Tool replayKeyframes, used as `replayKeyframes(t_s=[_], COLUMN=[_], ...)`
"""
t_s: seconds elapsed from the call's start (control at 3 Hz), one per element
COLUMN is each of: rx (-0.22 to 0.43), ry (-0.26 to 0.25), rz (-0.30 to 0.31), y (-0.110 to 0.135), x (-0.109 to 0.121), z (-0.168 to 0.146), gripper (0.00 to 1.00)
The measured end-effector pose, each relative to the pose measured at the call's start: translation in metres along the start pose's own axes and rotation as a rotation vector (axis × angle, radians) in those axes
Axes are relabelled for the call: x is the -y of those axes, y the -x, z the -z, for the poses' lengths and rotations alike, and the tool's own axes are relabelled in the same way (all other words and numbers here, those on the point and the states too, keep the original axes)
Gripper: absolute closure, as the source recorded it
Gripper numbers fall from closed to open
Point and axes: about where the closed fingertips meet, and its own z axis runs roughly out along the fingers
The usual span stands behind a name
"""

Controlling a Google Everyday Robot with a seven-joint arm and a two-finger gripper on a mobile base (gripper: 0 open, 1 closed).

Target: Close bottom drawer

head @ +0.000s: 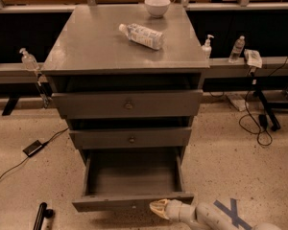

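This looks like a robot lab or a workshop. The speckled hard floor has a blue tape cross, loose cables and a power brick lie on it, and pump bottles stand on a long grey rail. A robot's end effector is low at the front of the open bottom drawer of a grey cabinet.

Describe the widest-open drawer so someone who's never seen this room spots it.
Find the grey cabinet with a bottle and bowl on top. The bottom drawer is its lowest of three, the one pulled out furthest, with the gripper at its front panel; the middle drawer and top drawer are partly open.
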Motion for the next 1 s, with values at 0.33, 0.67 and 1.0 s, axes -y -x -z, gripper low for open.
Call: replayKeyframes(t_s=[0.33,0.67,1.0], rx=[0.023,0.023,0.057], ry=[-0.007,-0.007,-0.006], rz=[0.011,0.011,0.053], y=[0.008,0.008,0.035], x=[0.009,0.009,0.025], z=[-0.003,-0.002,-0.011], gripper=[1.0,1.0,1.0])
